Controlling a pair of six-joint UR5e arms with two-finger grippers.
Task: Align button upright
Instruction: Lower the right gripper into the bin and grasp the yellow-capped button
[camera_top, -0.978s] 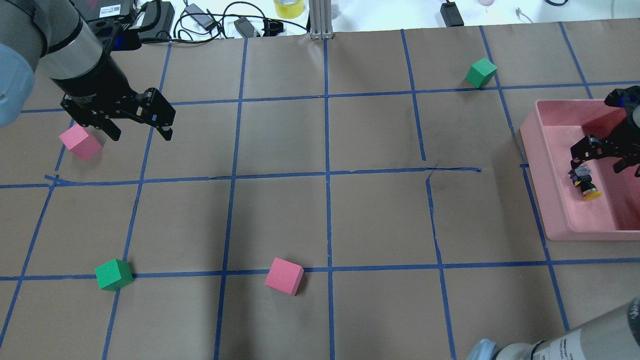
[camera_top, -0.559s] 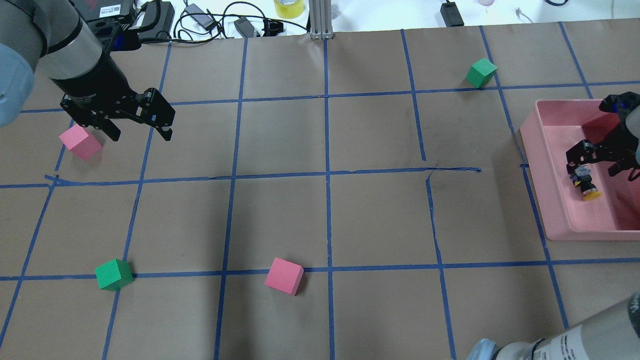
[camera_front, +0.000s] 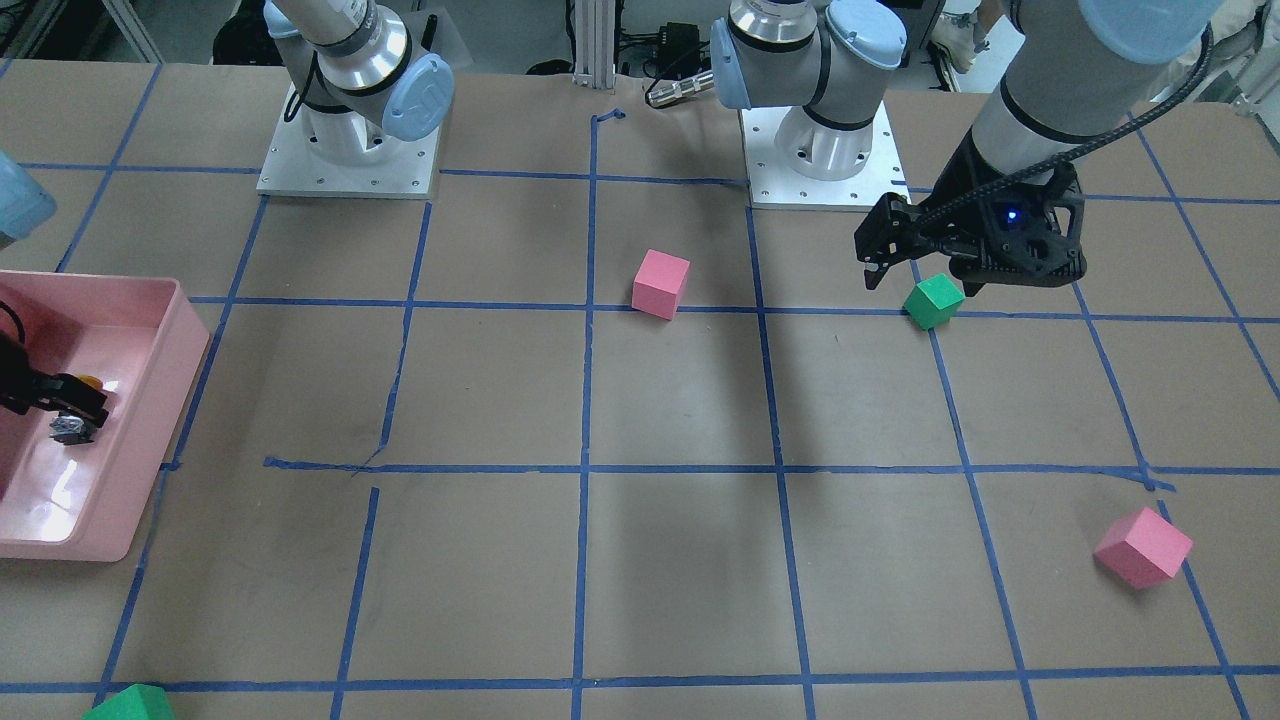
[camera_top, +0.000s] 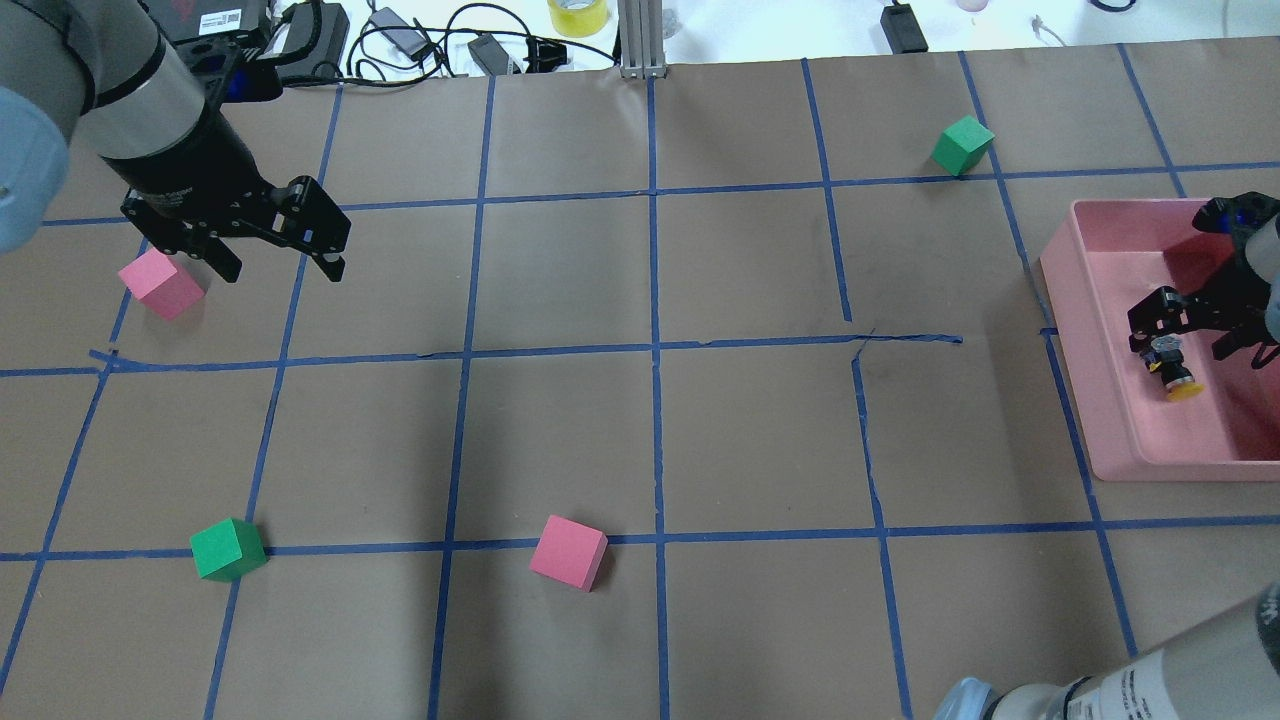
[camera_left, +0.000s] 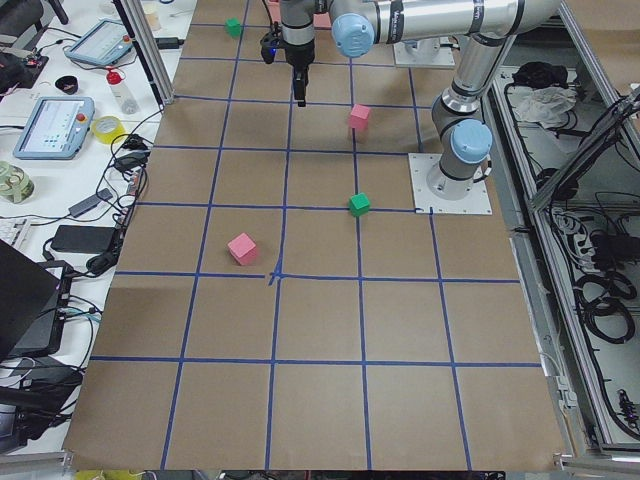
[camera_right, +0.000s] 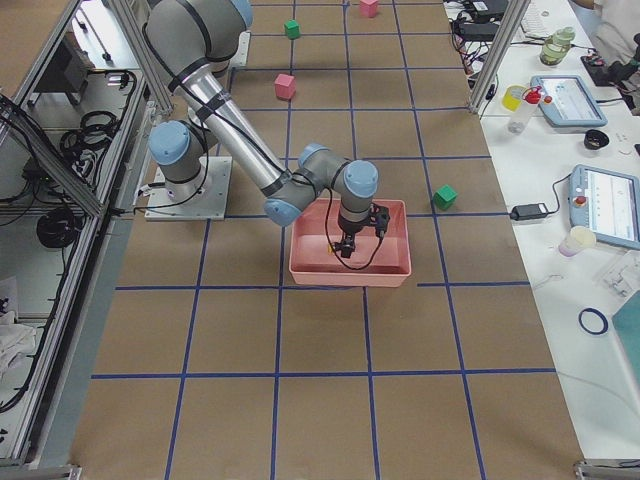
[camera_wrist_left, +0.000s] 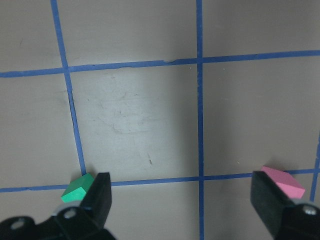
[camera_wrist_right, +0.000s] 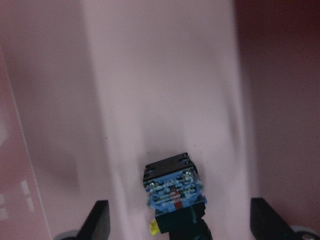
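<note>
Overhead, you see the button (camera_top: 1170, 370) on its side in the pink bin (camera_top: 1065, 300), just under the right gripper (camera_top: 1183, 345). Its long axis runs from the base block at the fingers out to the yellow cap. The right wrist view adds its blue-grey base face between spread fingers (camera_wrist_right: 100, 222), not touching them. The left gripper (camera_top: 280, 262) hangs spread wide.
</note>
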